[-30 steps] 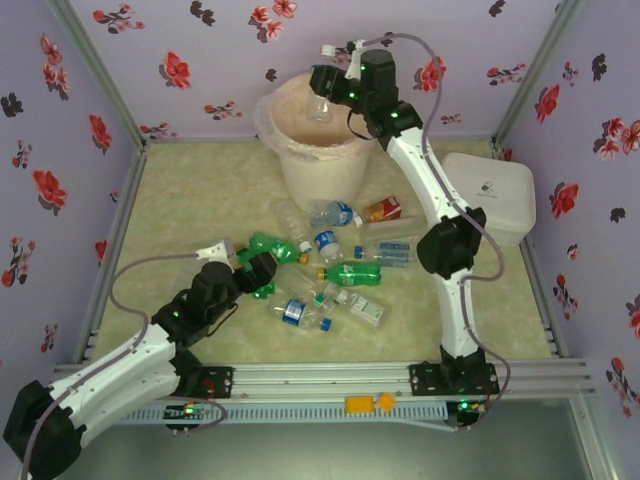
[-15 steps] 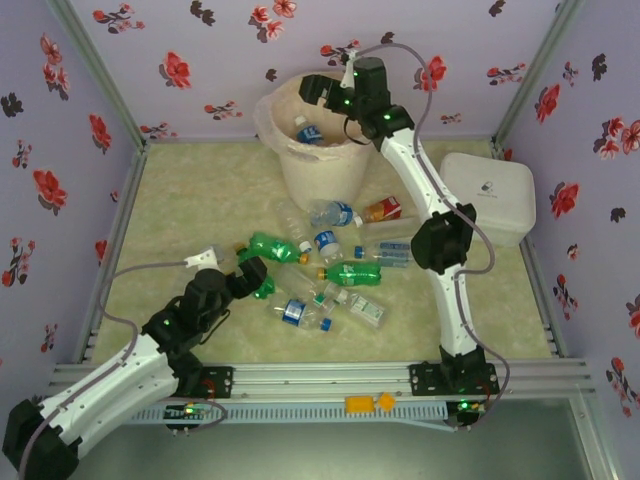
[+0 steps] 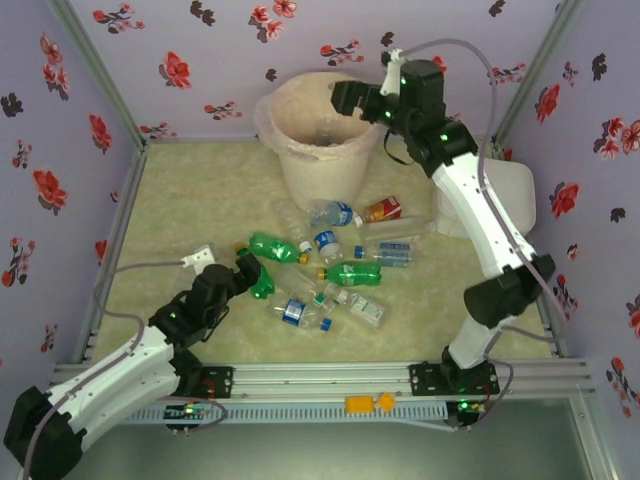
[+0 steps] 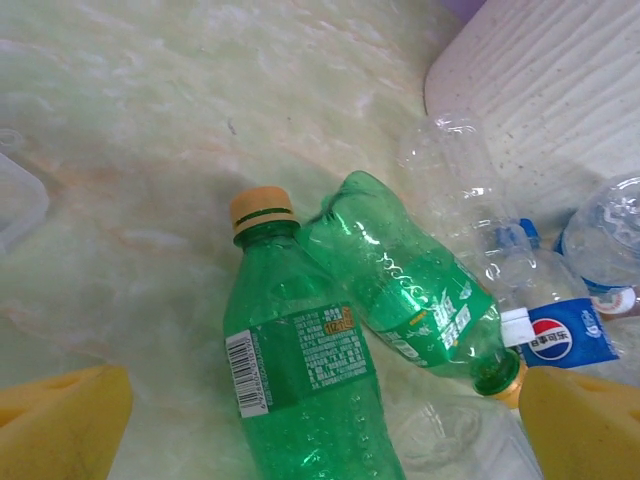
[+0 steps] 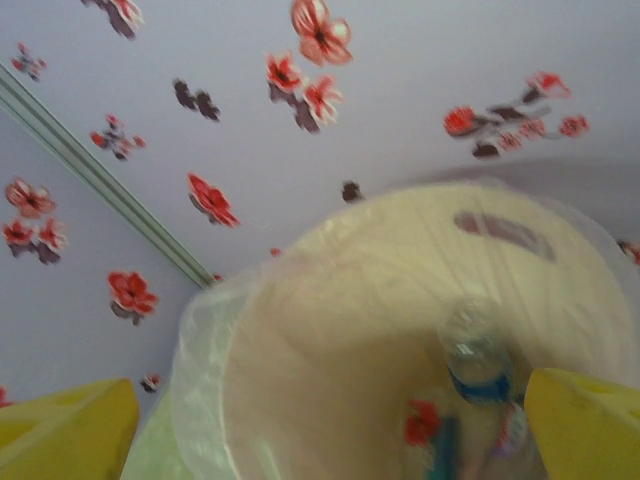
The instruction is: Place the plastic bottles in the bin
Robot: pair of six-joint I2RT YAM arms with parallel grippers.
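Right gripper (image 3: 347, 100) spread, empty, over the bin (image 3: 310, 182) — clear bottle (image 5: 478, 366) down inside; left gripper (image 4: 320, 425) spread above a green bottle (image 4: 300, 395).

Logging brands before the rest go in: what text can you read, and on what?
"百事可乐", beside the Pepsi globe: on the blue label of the clear bottle.
Barcode and fine print on the yellow-capped green bottle: too small to read.
White lettering on the tilted green bottle: too blurred to read.

Lilac walls (image 3: 200, 40) with red flowers, pale green marbled tabletop (image 3: 190, 200), aluminium corner posts (image 3: 97, 70).
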